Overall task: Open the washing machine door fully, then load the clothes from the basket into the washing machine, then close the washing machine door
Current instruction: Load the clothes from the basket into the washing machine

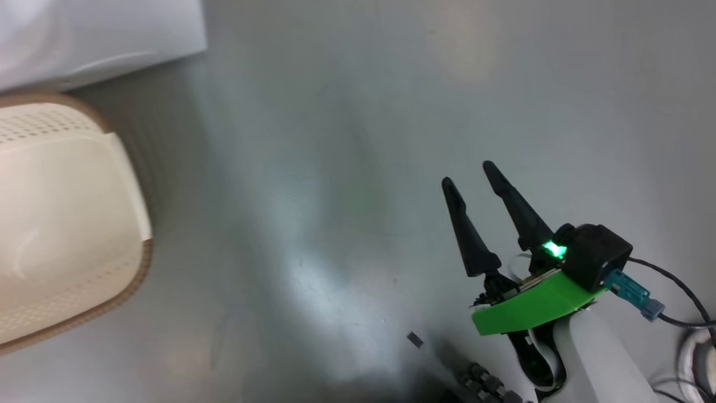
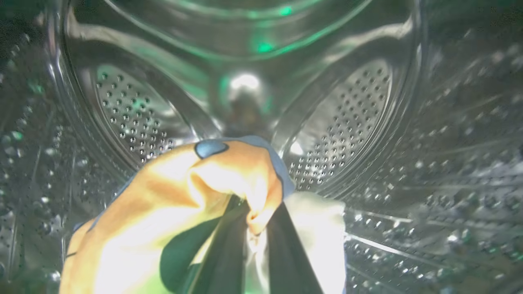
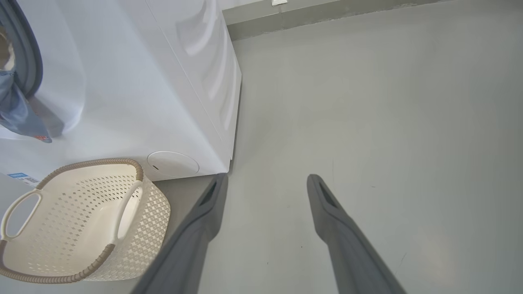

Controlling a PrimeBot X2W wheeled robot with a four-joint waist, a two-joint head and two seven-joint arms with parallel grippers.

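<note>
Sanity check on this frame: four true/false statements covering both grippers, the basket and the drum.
1. The left gripper is shut on an orange-printed light blue garment inside the perforated steel drum. True.
2. The cream-white perforated plastic basket holds clothes. False: its visible inside is empty.
3. The right gripper grips a garment. False: it is open and empty, above the grey floor.
4. The basket stands beside the big white washing machine. True.

Right gripper (image 3: pixel 266 177) — jaws apart over floor (image 3: pixel 367 102), basket (image 3: pixel 147 212) beside washing machine (image 3: pixel 143 90), clothes (image 3: pixel 16 106) hanging
</note>
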